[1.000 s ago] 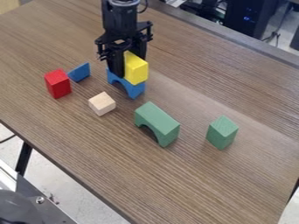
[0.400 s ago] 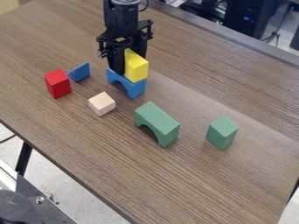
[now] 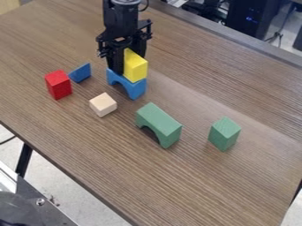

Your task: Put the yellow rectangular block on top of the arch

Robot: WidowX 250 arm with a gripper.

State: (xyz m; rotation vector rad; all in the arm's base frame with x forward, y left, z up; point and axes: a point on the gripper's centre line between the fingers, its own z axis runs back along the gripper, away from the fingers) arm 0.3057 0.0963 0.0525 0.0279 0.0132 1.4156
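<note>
Camera view: at upper centre, the gripper point(image 3: 130, 64) is clasping the yellow block point(image 3: 137, 70), fingers only its width apart, on or just above the blue arch point(image 3: 135, 88), presumably steadying it for level seating.

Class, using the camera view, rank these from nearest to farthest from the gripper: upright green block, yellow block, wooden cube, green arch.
1. Yellow block: in the gripper, over the blue arch.
2. Wooden cube: lower left.
3. Green arch: lower right.
4. Upright green block: farther right.
</note>
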